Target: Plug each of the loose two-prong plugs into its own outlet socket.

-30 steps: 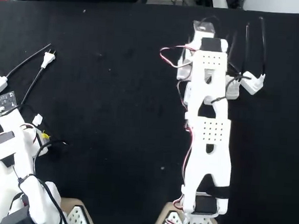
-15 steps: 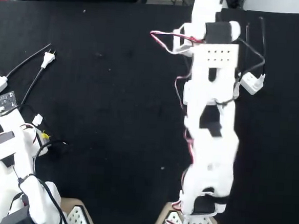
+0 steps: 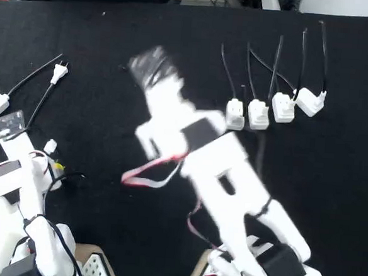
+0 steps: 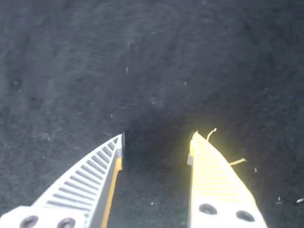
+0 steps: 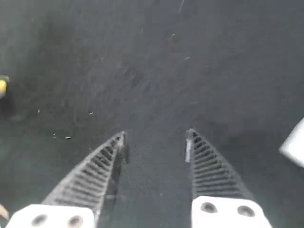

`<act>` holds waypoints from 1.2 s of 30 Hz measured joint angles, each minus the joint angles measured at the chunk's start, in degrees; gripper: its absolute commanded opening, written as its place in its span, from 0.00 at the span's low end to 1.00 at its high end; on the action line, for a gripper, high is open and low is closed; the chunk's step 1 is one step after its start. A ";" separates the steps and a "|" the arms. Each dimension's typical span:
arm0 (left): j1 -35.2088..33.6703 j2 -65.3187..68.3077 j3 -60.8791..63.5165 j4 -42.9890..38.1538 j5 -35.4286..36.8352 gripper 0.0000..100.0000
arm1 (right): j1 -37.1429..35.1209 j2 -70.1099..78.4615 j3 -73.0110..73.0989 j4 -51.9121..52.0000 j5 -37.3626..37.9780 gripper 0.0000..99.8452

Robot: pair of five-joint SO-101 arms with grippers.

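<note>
Left claw and right claw both gaped apart above the black worktop, a loose plug lying near its left edge.

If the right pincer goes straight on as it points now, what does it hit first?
Probably the black table cover: the open right pincer points at a bare patch of it. How far off that is remains unclear.
</note>
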 measured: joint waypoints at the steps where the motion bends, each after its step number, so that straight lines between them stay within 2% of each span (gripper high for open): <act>1: -0.09 0.00 -0.79 0.09 -0.09 0.23 | -0.35 0.00 4.40 -4.31 0.18 0.17; 5: -0.26 0.09 -8.62 4.04 -5.01 0.23 | -1.67 3.69 14.15 -17.76 0.09 0.17; 10: -2.99 4.84 -25.58 12.40 -12.84 0.23 | -5.10 10.73 17.41 -24.97 2.20 0.17; 14: -4.40 16.00 -41.32 15.56 -19.60 0.23 | -6.59 12.40 17.41 -26.20 4.66 0.17; 20: -5.36 39.47 -65.05 17.85 -28.57 0.23 | -6.77 12.66 17.41 -26.37 5.36 0.17; 27: -6.07 63.38 -94.77 26.20 -40.53 0.23 | -6.77 12.66 17.41 -26.37 5.45 0.17; 36: -6.24 91.16 -130.64 35.25 -49.85 0.23 | -6.77 12.66 17.41 -26.37 5.54 0.17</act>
